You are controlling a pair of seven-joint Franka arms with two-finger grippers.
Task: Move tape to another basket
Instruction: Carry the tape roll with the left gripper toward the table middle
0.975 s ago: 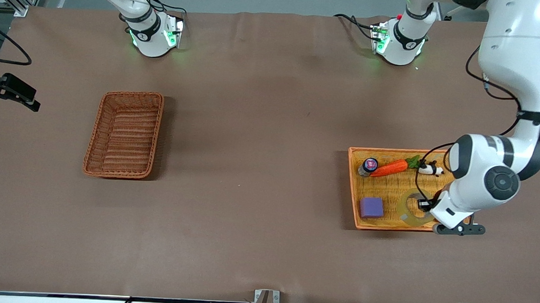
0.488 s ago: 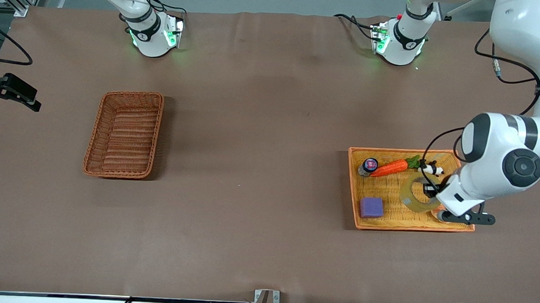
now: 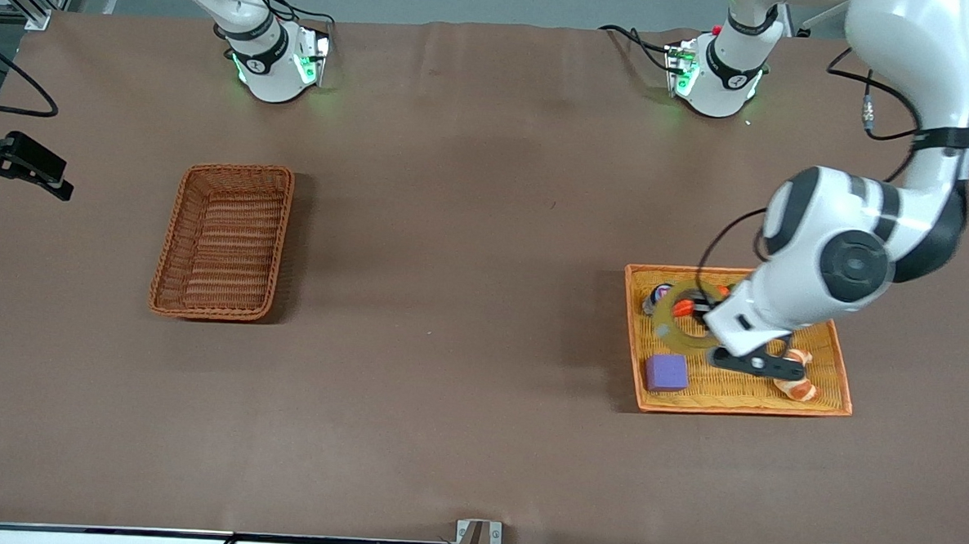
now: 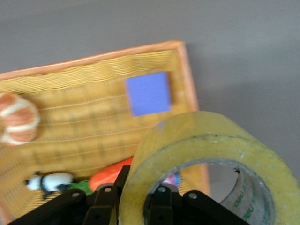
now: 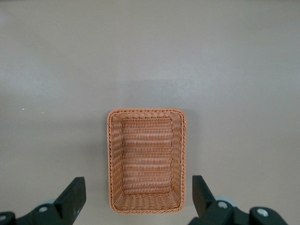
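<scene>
My left gripper (image 3: 695, 308) is shut on the wall of the yellowish tape roll (image 3: 678, 325), one finger inside the ring and one outside. It holds the roll in the air over the yellow-orange tray (image 3: 740, 402). In the left wrist view the tape (image 4: 197, 154) fills the foreground with the gripper (image 4: 136, 197) clamped on it. The reddish-brown basket (image 3: 224, 240) stands empty toward the right arm's end of the table. My right gripper (image 5: 136, 199) is open, high above that basket (image 5: 146, 159); it shows at the left edge of the front view.
The tray holds a purple block (image 3: 666, 372), an orange carrot toy (image 4: 110, 176), a small panda figure (image 4: 47, 182), a round orange-and-white toy (image 3: 798, 388) and a partly hidden small jar (image 3: 657, 296).
My left gripper has lifted the tape out of the tray's near corner and carried it toward the right arm's end, over the jar and carrot. The orange-and-white toy is now uncovered.
</scene>
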